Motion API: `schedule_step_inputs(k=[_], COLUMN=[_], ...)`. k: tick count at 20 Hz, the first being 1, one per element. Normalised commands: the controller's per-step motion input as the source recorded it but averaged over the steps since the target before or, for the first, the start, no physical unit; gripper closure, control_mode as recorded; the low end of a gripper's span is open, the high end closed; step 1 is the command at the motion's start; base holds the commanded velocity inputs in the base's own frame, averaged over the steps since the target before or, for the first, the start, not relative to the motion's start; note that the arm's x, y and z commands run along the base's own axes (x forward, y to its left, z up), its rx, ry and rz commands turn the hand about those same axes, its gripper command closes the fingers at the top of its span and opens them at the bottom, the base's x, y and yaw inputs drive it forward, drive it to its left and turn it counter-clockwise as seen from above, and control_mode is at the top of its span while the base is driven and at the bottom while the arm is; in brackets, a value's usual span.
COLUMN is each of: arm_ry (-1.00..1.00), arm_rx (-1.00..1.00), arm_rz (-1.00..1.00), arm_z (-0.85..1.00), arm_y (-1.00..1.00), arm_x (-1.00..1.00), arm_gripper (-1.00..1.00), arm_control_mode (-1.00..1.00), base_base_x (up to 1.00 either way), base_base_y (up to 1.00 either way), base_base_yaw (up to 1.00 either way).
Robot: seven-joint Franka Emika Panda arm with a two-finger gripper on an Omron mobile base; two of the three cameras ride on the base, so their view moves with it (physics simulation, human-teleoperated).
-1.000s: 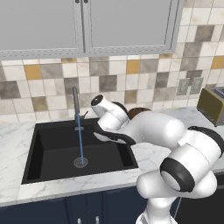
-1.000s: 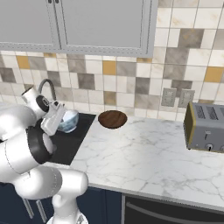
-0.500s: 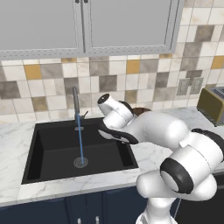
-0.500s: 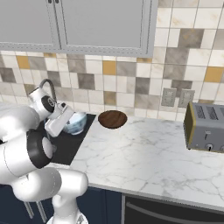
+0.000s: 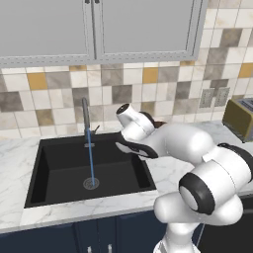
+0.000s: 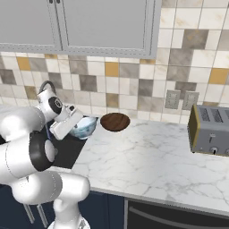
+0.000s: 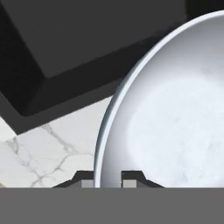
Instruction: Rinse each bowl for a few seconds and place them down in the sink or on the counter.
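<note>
The two-finger gripper (image 7: 108, 178) is clamped on the rim of the glossy white bowl with a pale blue tint (image 7: 175, 113): in the hand view one dark fingertip (image 7: 83, 178) sits outside the rim and the other inside it, with the thin wall between them. The bowl is held at the right-hand edge of the large black rectangular sink (image 5: 64, 163), above the line where basin meets the white marble counter with grey veins (image 6: 147, 165). In the right base view the white bowl (image 6: 85, 126) sits just right of the hand, tilted.

Edges and open room:
- The hand view shows the sink's right wall and corner (image 7: 65, 57) as a dark step, with a strip of marble (image 7: 48, 144) below it.
- The basin floor is open around the round metal drain (image 5: 91, 183).
- The thin upright grey faucet (image 5: 85, 116) stands at the back rim, left of the hand; a thin blue stream of water (image 5: 91, 158) falls from it to the drain. The bowl is well to the right of the stream.
- The marble between the sink and the boxy tan toaster (image 6: 209, 131) is wide and bare but for the dark brown bowl.

The dark brown wood-like round bowl (image 6: 115, 121) rests upright on the counter near the tiled backsplash (image 6: 134, 85), just right of the white bowl and apart from it.

The white bowl's inside is smooth, pale and faintly mottled; its rim is thin and bluish.
</note>
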Motion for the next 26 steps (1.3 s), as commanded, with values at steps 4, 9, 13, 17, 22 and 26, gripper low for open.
schedule_step_inputs(k=[4,9,13,17,22,26], arm_ry=[-0.02,-0.02,0.0,0.0,0.0,-0.01], arm_rx=[0.0,-0.01,0.0,0.0,0.0,0.0], arm_rz=[-0.12,-0.09,-0.08,-0.08,-0.08,-0.06], arm_z=[0.0,0.0,-0.03,-0.11,-0.17,-0.18], arm_y=[-0.25,-0.18,-0.23,-0.21,-0.26,-0.19], arm_x=[0.0,0.0,0.0,0.0,0.0,0.01], arm_gripper=[1.0,1.0,1.0,1.0,1.0,1.0], arm_control_mode=[-1.0,-1.0,-1.0,-1.0,-1.0,-1.0], base_base_x=[0.0,0.0,0.0,0.0,0.0,0.0], base_base_y=[0.0,0.0,0.0,0.0,0.0,0.0], base_base_yaw=[0.0,0.0,0.0,0.0,0.0,0.0])
